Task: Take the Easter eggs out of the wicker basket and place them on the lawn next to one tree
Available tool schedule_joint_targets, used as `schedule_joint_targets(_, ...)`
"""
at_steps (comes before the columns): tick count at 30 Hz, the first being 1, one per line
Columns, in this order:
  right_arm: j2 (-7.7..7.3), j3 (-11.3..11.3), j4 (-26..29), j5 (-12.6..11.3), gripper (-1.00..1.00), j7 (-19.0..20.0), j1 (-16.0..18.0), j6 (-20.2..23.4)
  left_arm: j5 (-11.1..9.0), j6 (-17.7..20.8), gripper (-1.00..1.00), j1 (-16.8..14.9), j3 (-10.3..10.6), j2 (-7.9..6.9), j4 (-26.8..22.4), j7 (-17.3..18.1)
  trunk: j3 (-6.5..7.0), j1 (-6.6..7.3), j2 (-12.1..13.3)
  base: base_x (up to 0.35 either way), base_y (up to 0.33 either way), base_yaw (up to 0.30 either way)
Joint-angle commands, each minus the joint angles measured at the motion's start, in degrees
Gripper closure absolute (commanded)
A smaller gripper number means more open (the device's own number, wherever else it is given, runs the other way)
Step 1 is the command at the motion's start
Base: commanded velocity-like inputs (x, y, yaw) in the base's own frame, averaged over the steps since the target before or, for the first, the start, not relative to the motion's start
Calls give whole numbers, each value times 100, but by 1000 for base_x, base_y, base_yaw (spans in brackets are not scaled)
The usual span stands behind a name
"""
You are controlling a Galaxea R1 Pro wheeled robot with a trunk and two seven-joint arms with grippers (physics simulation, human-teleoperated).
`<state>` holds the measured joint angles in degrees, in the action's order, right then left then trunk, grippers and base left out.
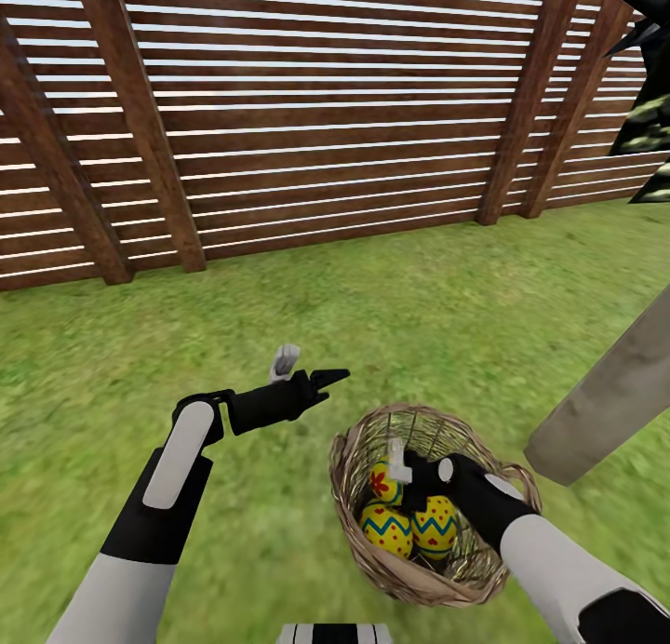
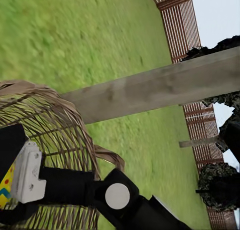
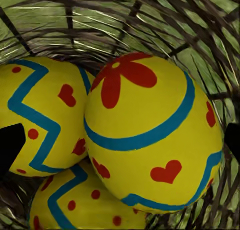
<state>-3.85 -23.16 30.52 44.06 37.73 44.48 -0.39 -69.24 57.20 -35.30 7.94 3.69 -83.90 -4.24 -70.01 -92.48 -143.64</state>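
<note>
From the head, three Easter eggs (image 1: 407, 516) lay in one wicker basket (image 1: 372, 570) on the lawn (image 1: 391, 309), beside one pale tree trunk (image 1: 609, 402); the right gripper (image 1: 417, 481) reached inside, spread unclear; the left gripper (image 1: 312, 369) hovered apart, empty; the left wrist added a fence (image 2: 182, 20); the right wrist showed dark fingertips (image 3: 10, 147) flanking the flower-marked egg (image 3: 150, 135), not touching.

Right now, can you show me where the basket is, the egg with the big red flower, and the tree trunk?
wicker basket (image 1: 358, 444): head view, on its braided rim.
flower egg (image 3: 150, 135): right wrist view, on its yellow middle.
tree trunk (image 1: 609, 397): head view, on the pale bark.
</note>
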Motion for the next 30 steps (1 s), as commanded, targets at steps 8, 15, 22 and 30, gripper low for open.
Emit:
schedule_joint_targets(8, -17, 545, -113, 33, -100, -128, 0, 13, -46, 19, -100, -3, -3, 2, -3, -45, -5, 1, -2, 0, 0, 0)
schedule_joint_targets(15, 14, 633, -124, 34, -100, -422, 0, 17, -46, 19, -100, -3, -3, 3, -3, -42, -5, 1, -2, 0, 0, 0)
schedule_joint_targets(22, 16, 618, -118, 50, -100, -435, 0, 8, -46, 19, -100, -3, 6, 5, -3, -41, -5, 1, -2, 0, 0, 0)
schedule_joint_targets(30, 14, 579, -119, 131, -100, -434, 0, -62, -46, 13, -100, -3, -2, 5, -3, -41, -5, 1, -2, 0, 0, 0)
